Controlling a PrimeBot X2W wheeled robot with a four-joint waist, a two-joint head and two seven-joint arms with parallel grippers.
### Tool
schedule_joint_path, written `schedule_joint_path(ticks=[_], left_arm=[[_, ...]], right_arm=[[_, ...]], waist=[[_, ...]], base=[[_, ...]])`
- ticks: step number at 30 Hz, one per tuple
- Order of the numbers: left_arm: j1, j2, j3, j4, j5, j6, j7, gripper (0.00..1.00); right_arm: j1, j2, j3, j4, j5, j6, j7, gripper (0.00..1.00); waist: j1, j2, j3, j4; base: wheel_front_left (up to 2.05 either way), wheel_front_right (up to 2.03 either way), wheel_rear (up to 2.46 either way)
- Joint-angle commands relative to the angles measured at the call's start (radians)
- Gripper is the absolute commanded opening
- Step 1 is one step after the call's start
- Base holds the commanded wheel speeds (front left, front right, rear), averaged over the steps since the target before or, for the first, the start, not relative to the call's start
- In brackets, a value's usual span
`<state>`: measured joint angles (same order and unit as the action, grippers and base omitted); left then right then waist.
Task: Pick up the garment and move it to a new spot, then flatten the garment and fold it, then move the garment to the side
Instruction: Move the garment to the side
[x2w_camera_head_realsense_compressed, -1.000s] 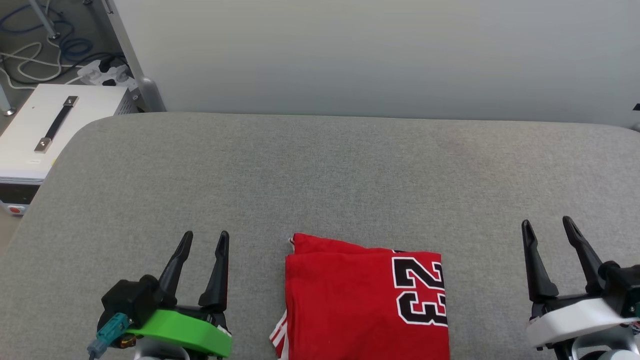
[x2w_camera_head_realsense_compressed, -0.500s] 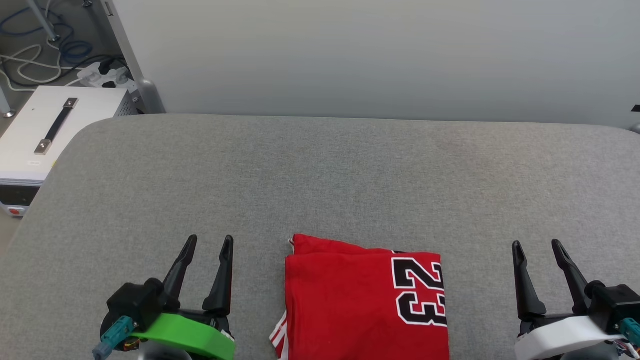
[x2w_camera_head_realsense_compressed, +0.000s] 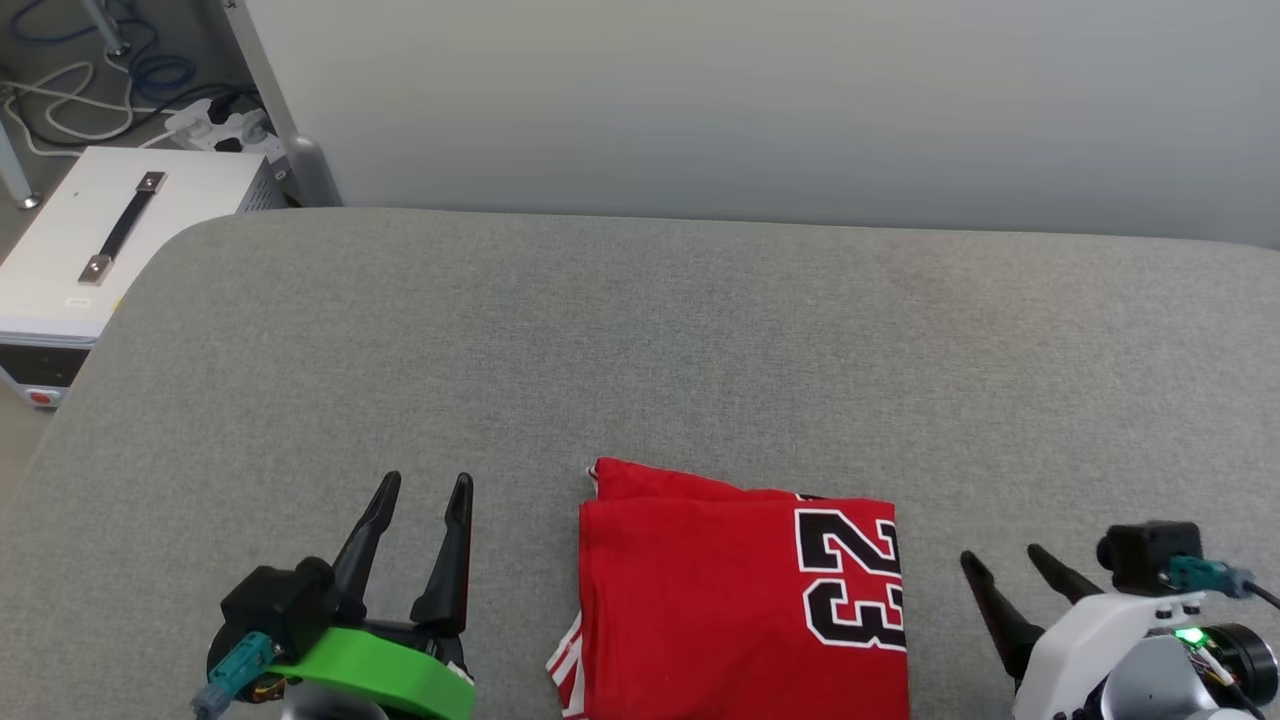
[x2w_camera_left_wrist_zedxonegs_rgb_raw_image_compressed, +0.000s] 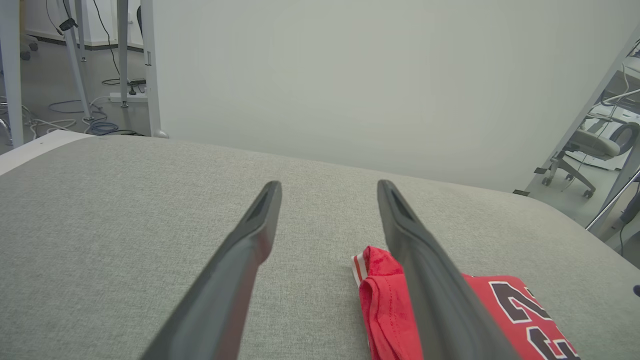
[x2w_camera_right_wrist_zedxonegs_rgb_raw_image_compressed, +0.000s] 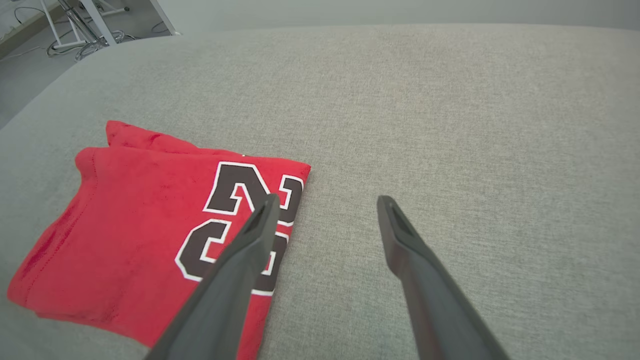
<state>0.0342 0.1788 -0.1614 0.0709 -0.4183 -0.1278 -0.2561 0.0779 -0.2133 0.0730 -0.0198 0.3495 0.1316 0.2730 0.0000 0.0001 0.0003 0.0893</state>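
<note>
Head view: garment (x2w_camera_head_realsense_compressed: 700, 600) lies between two spread claws, three o'clock of left claw (x2w_camera_head_realsense_compressed: 426, 482), nine o'clock of nearer right claw (x2w_camera_head_realsense_compressed: 1000, 556).

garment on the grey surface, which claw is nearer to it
Right. The right claw sits just off the numbered edge of the garment, fingers angled toward it; the left claw stands farther out beside the opposite edge.

Grey tabletop (x2w_camera_head_realsense_compressed: 640, 330) lies open beyond and beside the folded garment (x2w_camera_head_realsense_compressed: 700, 600); a wall (x2w_camera_head_realsense_compressed: 700, 100) bounds its far edge
</note>
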Motion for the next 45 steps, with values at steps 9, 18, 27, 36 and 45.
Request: schedule_joint_path(ticks=[9, 18, 27, 36, 45], left_arm=[[-0.056, -0.001, -0.018, 0.004, -0.012, -0.003, -0.006, 1.00], [-0.097, -0.004, -0.038, 0.010, -0.015, -0.003, -0.006, 1.00], [-0.117, -0.008, -0.044, 0.013, -0.016, -0.003, -0.006, 1.00], [-0.117, -0.007, -0.053, 0.026, -0.022, -0.003, -0.006, 1.00], [-0.091, 0.001, -0.121, 0.032, -0.037, -0.003, -0.006, 1.00]], right_arm=[[-0.074, 0.032, 0.007, -0.037, 0.060, -0.001, 0.505, 1.00], [-0.132, 0.096, -0.001, 0.023, -0.014, -0.001, 0.573, 1.00], [-0.149, 0.120, 0.049, 0.146, -0.036, -0.001, 0.585, 1.00], [-0.179, 0.073, 0.128, 0.178, -0.028, -0.001, 0.507, 0.00], [-0.209, -0.152, 0.275, 0.064, -0.029, -0.001, 0.475, 0.00]], waist=[[0.0000, -0.0001, 0.081, 0.063], [0.0000, -0.0001, 0.139, 0.115], [0.0000, -0.0001, 0.163, 0.137], [0.0000, -0.0001, 0.143, 0.114], [0.0000, -0.0001, 0.099, 0.014]], base=[[0.00, 0.00, 0.00], [0.00, 0.00, 0.00], [0.00, 0.00, 0.00], [0.00, 0.00, 0.00], [0.00, 0.00, 0.00]])
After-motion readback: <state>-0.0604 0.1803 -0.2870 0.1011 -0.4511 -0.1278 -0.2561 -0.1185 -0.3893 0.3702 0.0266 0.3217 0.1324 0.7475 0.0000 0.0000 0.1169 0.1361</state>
